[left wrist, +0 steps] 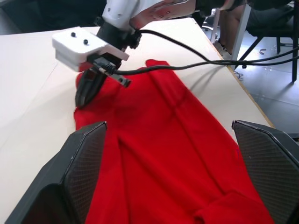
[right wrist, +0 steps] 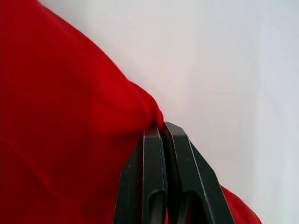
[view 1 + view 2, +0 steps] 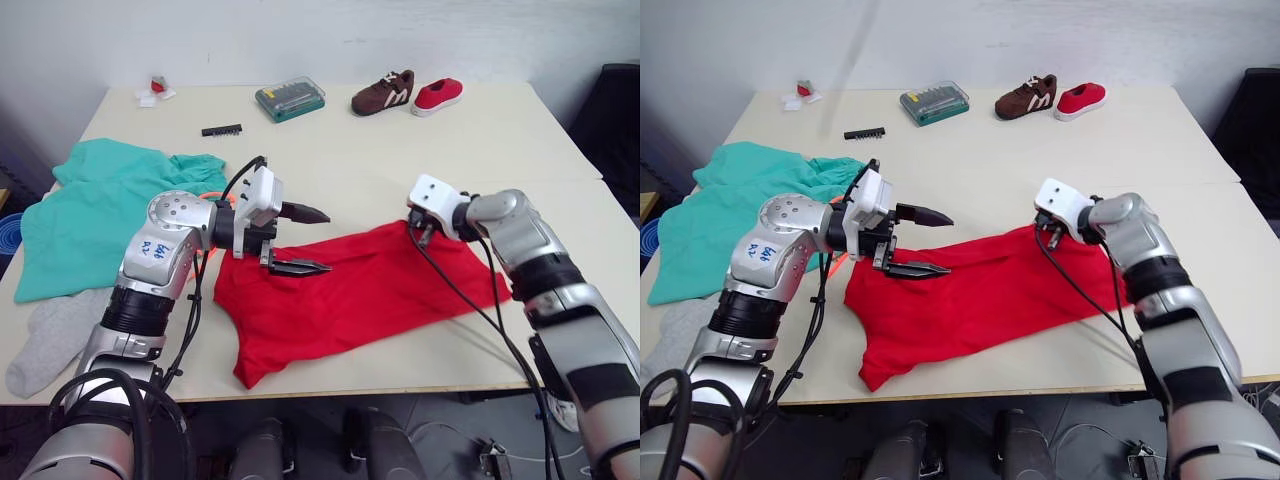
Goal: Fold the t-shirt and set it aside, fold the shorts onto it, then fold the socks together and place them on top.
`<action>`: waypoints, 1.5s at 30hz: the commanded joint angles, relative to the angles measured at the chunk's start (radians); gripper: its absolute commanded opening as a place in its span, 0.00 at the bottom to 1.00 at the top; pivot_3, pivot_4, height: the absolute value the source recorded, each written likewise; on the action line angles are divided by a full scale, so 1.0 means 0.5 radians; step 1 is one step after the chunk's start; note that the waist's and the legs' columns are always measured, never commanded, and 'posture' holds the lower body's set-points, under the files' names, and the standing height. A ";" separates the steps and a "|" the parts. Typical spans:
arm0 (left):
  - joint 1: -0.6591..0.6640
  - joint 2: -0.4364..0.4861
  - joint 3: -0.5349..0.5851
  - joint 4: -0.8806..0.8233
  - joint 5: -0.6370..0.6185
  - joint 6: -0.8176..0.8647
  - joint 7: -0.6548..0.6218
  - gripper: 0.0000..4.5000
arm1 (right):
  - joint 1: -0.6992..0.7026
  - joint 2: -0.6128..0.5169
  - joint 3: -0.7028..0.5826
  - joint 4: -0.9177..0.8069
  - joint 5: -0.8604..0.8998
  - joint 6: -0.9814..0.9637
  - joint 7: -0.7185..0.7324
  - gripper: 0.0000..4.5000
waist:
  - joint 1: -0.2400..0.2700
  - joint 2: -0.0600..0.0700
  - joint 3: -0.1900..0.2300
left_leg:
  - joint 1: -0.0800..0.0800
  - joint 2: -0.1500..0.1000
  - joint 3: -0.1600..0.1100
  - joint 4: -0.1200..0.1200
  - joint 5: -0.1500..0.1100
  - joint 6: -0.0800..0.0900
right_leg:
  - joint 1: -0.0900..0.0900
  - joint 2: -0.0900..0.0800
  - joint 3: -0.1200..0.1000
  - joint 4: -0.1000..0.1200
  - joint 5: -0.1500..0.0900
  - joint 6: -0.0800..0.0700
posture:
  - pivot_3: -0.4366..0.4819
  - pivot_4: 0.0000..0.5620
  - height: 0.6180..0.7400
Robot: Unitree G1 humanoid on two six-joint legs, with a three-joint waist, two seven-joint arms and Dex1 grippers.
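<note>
We count one red t-shirt point(image 3: 350, 295), one teal shorts point(image 3: 95, 215), grey socks point(image 3: 50, 335) and two shoes point(image 3: 405, 93) on the counter point(image 3: 400, 150). The t-shirt lies spread out mid-counter, right of the shorts, the socks just below the shorts. Our right gripper point(image 2: 163, 133) has its fingers pinched shut on the t-shirt's far edge; our left gripper point(image 3: 300, 240) hovers over its left part, fingers spread.

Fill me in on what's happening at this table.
The robot is working on the red t-shirt, spread on the table. Its right gripper is pinched shut on the shirt's far edge; the left gripper hovers open over the left part. The teal shorts and grey socks lie unfolded at left.
</note>
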 commanded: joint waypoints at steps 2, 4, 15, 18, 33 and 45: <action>0.001 0.008 0.092 -0.055 -0.026 0.004 0.082 1.00 | -0.175 0.098 -0.052 0.373 -0.084 -0.383 -0.173 0.00 | -0.002 0.000 0.000 | 0.000 0.000 0.000 0.000 0.000 0.000 | 0.000 0.000 0.000 0.001 0.000 0.000 | 0.48 0.27 1.00; 0.010 0.014 0.107 -0.051 -0.024 0.003 0.106 1.00 | -0.213 0.112 -0.049 0.475 -0.134 -0.476 -0.239 0.00 | 0.002 0.001 0.001 | 0.000 0.000 0.000 0.000 0.000 0.000 | 0.000 0.000 0.001 0.001 0.000 0.000 | 0.48 0.27 1.00; -0.202 0.015 0.105 0.559 0.179 -0.257 0.158 1.00 | 0.096 -0.140 -0.401 -0.250 0.067 -0.199 -0.152 0.52 | 0.020 0.002 0.002 | -0.001 0.000 0.000 0.000 0.001 0.000 | 0.001 0.000 0.000 0.001 0.000 0.000 | 0.48 0.27 1.00; -0.380 0.006 0.075 0.939 0.282 -0.427 0.105 1.00 | 0.525 -0.254 -0.664 -1.177 0.250 0.451 -0.124 0.75 | 0.028 0.002 0.002 | -0.003 -0.001 -0.004 0.000 0.000 0.001 | 0.001 -0.001 -0.002 0.000 0.000 0.000 | 0.48 0.27 1.00; -0.795 -0.148 -0.112 2.107 0.786 -0.983 -0.031 1.00 | 1.959 0.166 -1.609 -3.565 0.594 2.648 -0.522 1.00 | 0.070 0.001 0.002 | -0.005 0.000 -0.010 -0.001 -0.011 0.010 | 0.000 -0.002 -0.010 -0.012 0.001 -0.002 | 0.48 0.27 1.00; -0.808 -0.220 -0.084 2.213 0.898 -0.985 0.028 0.88 | 1.693 0.840 -1.691 -3.228 0.592 2.712 -0.986 1.00 | 0.060 0.000 0.002 | -0.007 -0.003 -0.008 0.000 -0.011 0.011 | -0.001 -0.002 -0.010 -0.013 0.001 -0.002 | 0.48 0.27 1.00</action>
